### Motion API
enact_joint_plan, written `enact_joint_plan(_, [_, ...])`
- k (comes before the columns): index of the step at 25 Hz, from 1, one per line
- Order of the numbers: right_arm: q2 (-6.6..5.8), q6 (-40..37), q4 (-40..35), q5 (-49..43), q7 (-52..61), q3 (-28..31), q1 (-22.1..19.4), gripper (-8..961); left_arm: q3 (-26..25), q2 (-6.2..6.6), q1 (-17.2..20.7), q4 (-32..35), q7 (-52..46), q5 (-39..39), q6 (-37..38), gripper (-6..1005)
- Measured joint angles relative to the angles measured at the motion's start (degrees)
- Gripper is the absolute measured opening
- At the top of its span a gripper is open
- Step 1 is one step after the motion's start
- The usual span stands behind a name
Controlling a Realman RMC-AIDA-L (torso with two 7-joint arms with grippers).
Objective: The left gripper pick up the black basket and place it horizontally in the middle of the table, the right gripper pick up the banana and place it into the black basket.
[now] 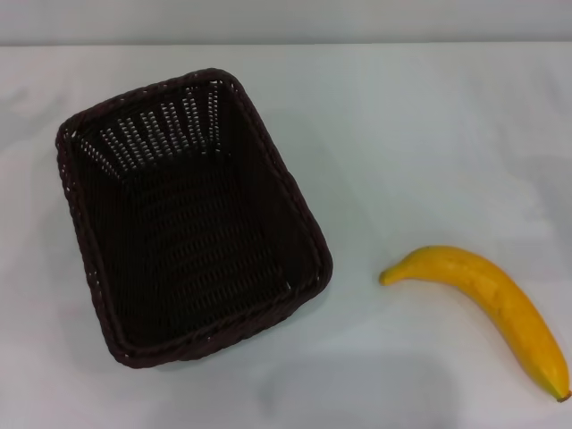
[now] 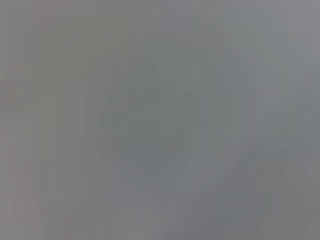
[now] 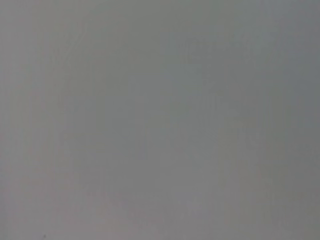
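In the head view the black basket [image 1: 192, 214] stands on the white table [image 1: 420, 143], left of the middle. It is empty and its long side runs front to back, turned a little. The yellow banana [image 1: 496, 304] lies on the table at the right front, apart from the basket, its dark tip toward the front right edge. Neither the left gripper nor the right gripper shows in any view. Both wrist views show only a plain grey surface.
The table's far edge [image 1: 286, 43] runs along the top of the head view. Bare tabletop lies between the basket and the banana and behind the banana.
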Motion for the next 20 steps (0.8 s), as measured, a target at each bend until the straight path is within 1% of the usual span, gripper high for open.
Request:
enact_joint_plan(2, [0.14, 0.0, 0.04, 0.02, 0.0, 0.0, 0.47, 861, 4.94, 3.01, -3.04, 0.18, -1.85, 2.11, -0.4, 874])
enact_joint_plan(3, [0.14, 0.0, 0.04, 0.02, 0.0, 0.0, 0.47, 861, 6.66, 4.09, -4.3, 0.24, -2.57, 3.41, -0.75, 874])
enact_joint_plan(5, [0.21, 0.0, 0.26, 0.03, 0.0, 0.0, 0.83, 861, 10.58, 6.42, -7.97, 0.39, -3.45, 7.86, -2.7, 874])
enact_joint_plan(7, [0.29, -0.01, 0.56, 0.04, 0.0, 0.0, 1.41, 861, 12.43, 7.37, -10.46, 1.06, -2.86, 12.2, -5.04, 874])
enact_joint_plan(8, [0.37, -0.01, 0.72, 0.05, 0.0, 0.0, 1.86, 861, 13.35, 7.53, -11.91, 1.87, -1.66, 15.61, -6.72, 873])
enact_joint_plan(9, [0.42, 0.01, 0.86, 0.05, 0.04, 0.0, 2.08, 861, 13.96, 7.51, -13.14, 2.45, -0.48, 18.65, -7.89, 873])
enact_joint_plan(10, [0.46, 0.07, 1.01, 0.05, 0.13, -0.01, 2.22, 861, 15.08, 6.89, -15.44, 2.91, 1.45, 23.41, -9.05, 873])
enact_joint_plan(12, [0.45, 0.38, 1.24, 0.04, 0.68, -0.01, 2.17, 861, 15.96, 5.74, -17.87, 2.93, 3.05, 28.63, -9.41, 873])
enact_joint_plan(15, [0.46, 0.45, 1.4, 0.05, 1.38, 0.0, 2.03, 861, 16.56, 2.86, -21.48, 2.78, 4.71, 37.38, -9.05, 872])
enact_joint_plan(17, [0.53, 0.42, 1.49, 0.04, 1.44, 0.0, 2.05, 861, 16.55, 1.39, -22.69, 2.6, 5.78, 40.19, -8.49, 872])
enact_joint_plan(19, [0.53, 0.43, 1.52, 0.04, 1.45, 0.0, 2.04, 861, 16.58, 0.17, -23.13, 2.59, 6.85, 41.4, -7.31, 872])
enact_joint_plan(20, [0.52, 0.48, 1.61, 0.05, 1.45, 0.0, 2.02, 861, 16.63, -0.14, -23.13, 2.55, 7.07, 41.64, -6.8, 872])
